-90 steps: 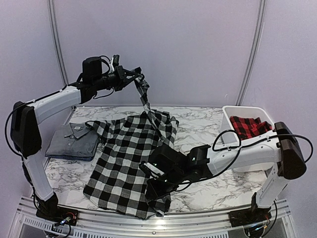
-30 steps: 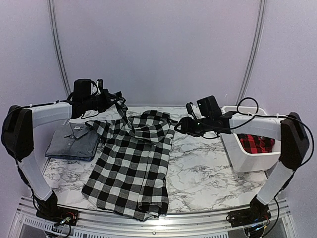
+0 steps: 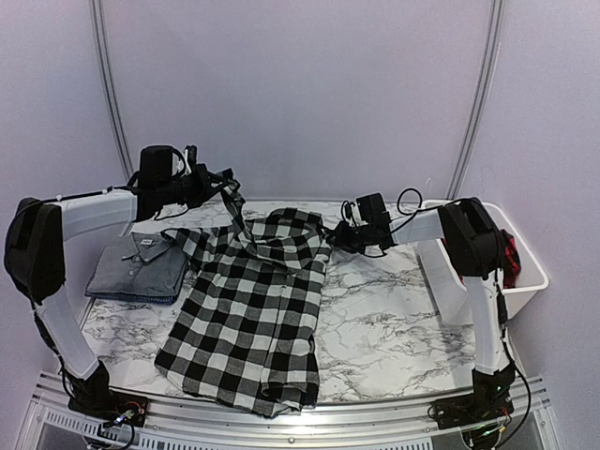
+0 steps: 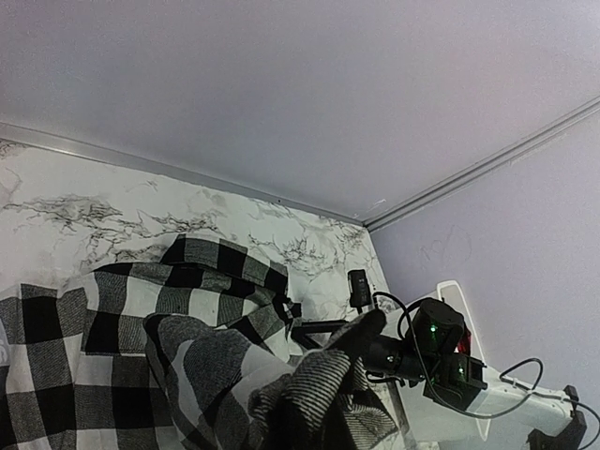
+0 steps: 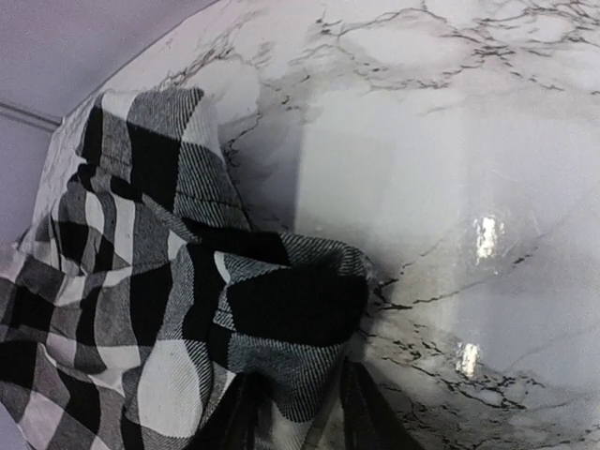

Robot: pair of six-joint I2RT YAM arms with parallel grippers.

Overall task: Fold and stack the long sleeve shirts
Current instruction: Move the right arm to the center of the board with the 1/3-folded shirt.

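Work surface: white marble-pattern table (image 3: 394, 309).

Item 1: large black-and-white checked flannel shirt (image 3: 253, 309). It lies spread across the middle of the table, collar end toward the far edge and hem toward the arm bases. One sleeve rises off the cloth, up and to the left.

Item 2: plain grey collared shirt (image 3: 136, 262). It lies folded at the left of the table, just beside the checked shirt.

Item 3: white plastic bin (image 3: 530, 267) at the right edge, partly hidden by the right arm. A red-and-black checked shirt (image 3: 509, 251) shows inside it.

Left gripper (image 3: 225, 185): closed on the raised sleeve, above the far left corner of the checked shirt.

Right gripper (image 3: 336, 234): low at the shirt's far right corner. Its fingers (image 5: 361, 408) stand partly apart with a fold of checked cloth between them. Whether they pinch that fold cannot be determined.
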